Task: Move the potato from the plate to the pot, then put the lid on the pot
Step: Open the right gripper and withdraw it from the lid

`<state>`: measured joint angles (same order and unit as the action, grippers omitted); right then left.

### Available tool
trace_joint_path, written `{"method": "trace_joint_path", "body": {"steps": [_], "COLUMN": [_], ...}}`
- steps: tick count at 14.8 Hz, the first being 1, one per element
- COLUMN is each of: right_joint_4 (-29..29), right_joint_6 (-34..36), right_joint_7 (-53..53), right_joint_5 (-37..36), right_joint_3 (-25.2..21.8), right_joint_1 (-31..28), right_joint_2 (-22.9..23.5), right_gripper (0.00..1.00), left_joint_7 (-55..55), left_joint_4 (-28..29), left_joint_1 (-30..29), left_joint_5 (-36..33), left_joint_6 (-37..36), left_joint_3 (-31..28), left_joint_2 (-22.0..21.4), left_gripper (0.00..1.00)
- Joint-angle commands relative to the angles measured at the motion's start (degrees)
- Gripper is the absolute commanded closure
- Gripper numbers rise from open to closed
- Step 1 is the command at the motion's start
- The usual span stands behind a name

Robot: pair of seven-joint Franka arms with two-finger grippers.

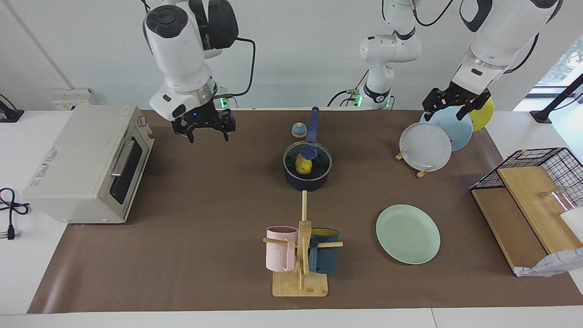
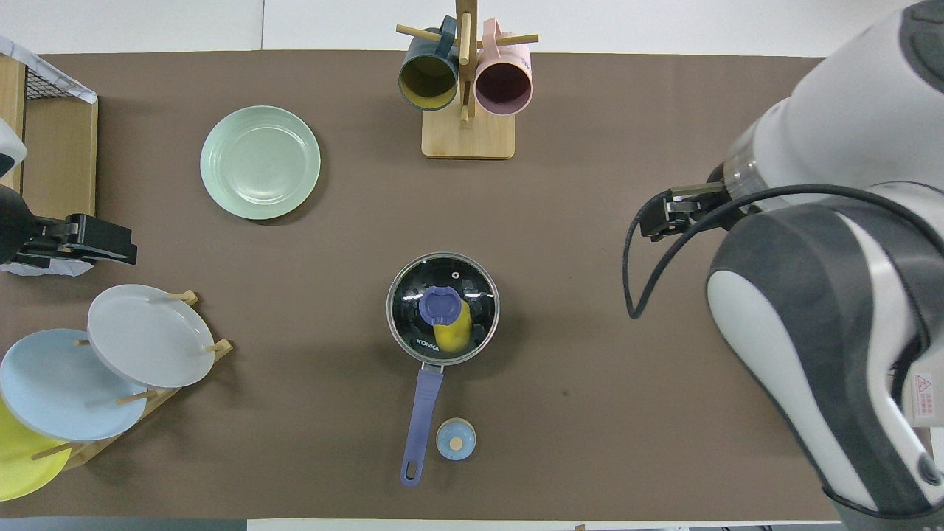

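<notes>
1. The potato (image 1: 304,165) lies inside the pot (image 1: 306,181), seen yellow through the glass.
2. The lid (image 1: 319,157) sits on the pot and covers it fully; its blue knob is over the potato.
3. The pot stands near the middle of the table (image 1: 205,237), with its long handle pointing toward the robots.
4. A small bell (image 1: 299,130) stands just beside the handle, nearer to the robots than the pot.
5. The plate (image 1: 408,233) is bare and lies flat, farther from the robots than the pot and toward the left arm's end of the table.
6. A mug stand (image 1: 300,284) with a pink mug (image 1: 281,248) and a dark teal mug (image 1: 324,258) is farther from the robots than the pot, beside the plate.
7. The right gripper (image 1: 207,135) hangs in the air over the bare table beside the oven (image 1: 86,164); its fingers are apart and hold nothing.
8. The left gripper (image 1: 455,107) is high in the air beside the plate rack (image 1: 423,172), clear of the light blue plate (image 1: 451,127), and its fingers seem to be apart.
9. A wire basket (image 1: 542,168) with wooden boards is at the left arm's end of the table.
</notes>
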<state>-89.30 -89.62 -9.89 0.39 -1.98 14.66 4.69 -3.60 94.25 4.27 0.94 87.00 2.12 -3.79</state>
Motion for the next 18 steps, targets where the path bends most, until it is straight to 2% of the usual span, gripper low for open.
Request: {"method": "trace_joint_path", "body": {"steps": [1,5,8,12,18], "right_joint_4": [-2.3,-3.5,-7.1,-6.2,-5.8], "right_joint_6": [0.5,3.1,2.4,-0.5,0.2], "right_joint_7": [8.4,11.6,11.6,11.5,11.4], "right_joint_5": [-0.5,-0.7,-1.0,-1.2,-1.2], "right_joint_3": [0.7,0.7,0.7,0.7,0.7], "right_joint_1": [-5.1,-7.7,-8.3,-10.1,-10.5], "right_joint_2": [-2.5,-3.7,-6.3,-5.4,-5.8], "right_gripper": [0.0,0.0,0.0,0.0,0.0], "left_joint_7": [-0.2,-0.4,-0.4,-0.4,-0.4], "left_joint_4": [0.4,0.4,0.4,0.4,0.4], "left_joint_1": [-0.5,-0.6,-0.6,-1.0,-1.0], "left_joint_5": [-0.4,-0.4,-0.4,-0.4,-0.4], "left_joint_6": [0.1,-0.3,-0.3,-0.3,-0.3], "left_joint_3": [0.8,0.7,0.7,0.5,0.5], "left_joint_2": [-0.5,-0.6,-0.6,-0.6,-0.5], "left_gripper": [0.0,0.0,0.0,0.0,0.0]}}
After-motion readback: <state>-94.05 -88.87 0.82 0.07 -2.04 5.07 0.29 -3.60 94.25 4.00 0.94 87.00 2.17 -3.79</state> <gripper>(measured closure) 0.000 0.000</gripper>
